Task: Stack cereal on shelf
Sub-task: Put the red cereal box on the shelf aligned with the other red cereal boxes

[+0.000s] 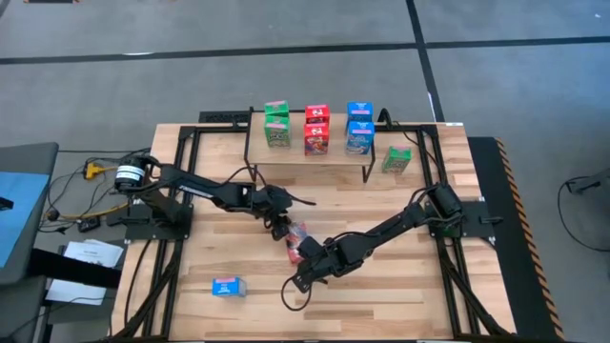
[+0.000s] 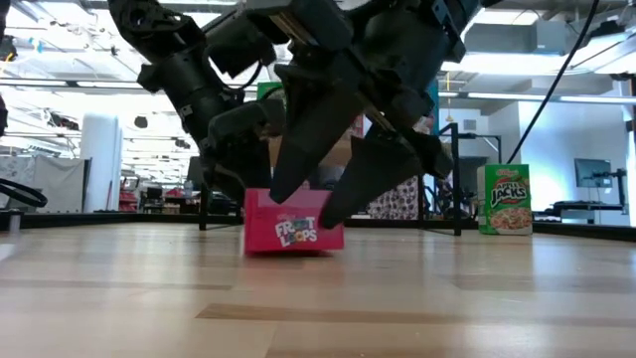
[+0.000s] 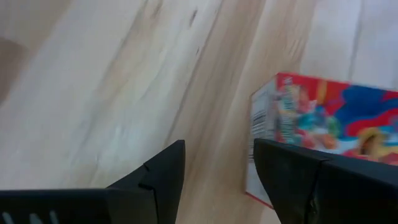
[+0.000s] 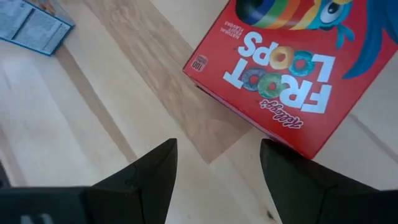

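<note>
A small red Froot Loops cereal box (image 1: 298,232) lies flat on the slatted wooden tabletop (image 1: 381,286), mid-table, in front of the low light-wood shelf on black legs (image 1: 315,155). Both arms crowd it! The right gripper (image 4: 217,168) hovers just beside the box, fingers parted, clasping nothing. The left gripper (image 3: 217,168) sits at the box's other side, fingers apart too, empty. On the shelf: two green, two red, two blue boxes. A green one (image 1: 396,159) stands beside the shelf; a blue one (image 1: 229,287) lies near the front edge.
</note>
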`<action>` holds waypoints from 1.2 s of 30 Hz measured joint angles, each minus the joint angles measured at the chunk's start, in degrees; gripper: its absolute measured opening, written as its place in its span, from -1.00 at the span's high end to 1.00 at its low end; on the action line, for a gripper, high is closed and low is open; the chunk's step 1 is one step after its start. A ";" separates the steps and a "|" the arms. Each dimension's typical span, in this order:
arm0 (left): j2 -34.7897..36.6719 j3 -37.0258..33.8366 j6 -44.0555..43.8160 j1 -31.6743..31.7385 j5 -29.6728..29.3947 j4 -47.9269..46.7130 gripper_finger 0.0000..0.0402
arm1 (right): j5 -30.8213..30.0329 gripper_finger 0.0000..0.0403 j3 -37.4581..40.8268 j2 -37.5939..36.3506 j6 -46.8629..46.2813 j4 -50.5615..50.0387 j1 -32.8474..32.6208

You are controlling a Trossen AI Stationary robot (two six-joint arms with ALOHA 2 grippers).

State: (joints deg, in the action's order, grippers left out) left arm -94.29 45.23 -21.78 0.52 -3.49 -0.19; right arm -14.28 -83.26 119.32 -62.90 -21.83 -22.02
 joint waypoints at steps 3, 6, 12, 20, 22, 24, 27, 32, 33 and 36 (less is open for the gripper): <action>-1.81 0.00 -0.13 0.06 1.37 0.09 0.11 | 0.00 -0.27 -1.62 -0.18 1.96 -1.02 0.00; -3.51 -0.09 -0.61 -0.11 1.89 0.04 0.11 | -0.42 -0.27 -3.77 -0.25 4.20 -2.68 -0.07; -3.97 0.04 -1.33 -0.38 1.70 0.34 0.11 | -0.89 -0.27 -6.33 -0.25 5.65 -8.13 0.28; -3.80 -0.04 -1.39 -0.48 1.82 0.77 0.11 | -0.79 -0.27 -9.07 -0.27 8.39 -8.21 0.88; -3.80 -0.04 -1.42 -0.51 1.85 0.79 0.11 | -0.79 -0.27 -10.01 -0.27 9.56 -8.15 1.14; -3.80 -0.05 -1.44 -0.51 1.89 0.81 0.11 | -0.89 -0.27 -10.94 -0.27 10.77 -8.39 1.49; -3.80 -0.07 -1.46 -0.51 1.95 0.83 0.11 | -1.01 -0.27 -11.41 -0.36 11.06 -9.10 2.21; -3.59 -0.11 -1.39 -0.51 1.93 0.79 0.11 | -0.95 -0.27 -11.41 -0.36 11.41 -9.18 3.11; -3.45 -0.13 -1.35 -0.51 1.75 0.74 0.11 | -0.90 -0.27 -11.41 -0.36 11.74 -9.16 3.25; -2.73 -0.27 -0.18 -0.53 1.33 0.09 0.11 | -0.92 -0.27 -11.41 -0.36 11.83 -9.18 3.60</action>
State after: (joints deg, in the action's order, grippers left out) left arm -97.02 44.97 -21.96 -0.01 -2.16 -0.10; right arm -15.20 -94.67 118.96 -51.07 -31.00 -18.42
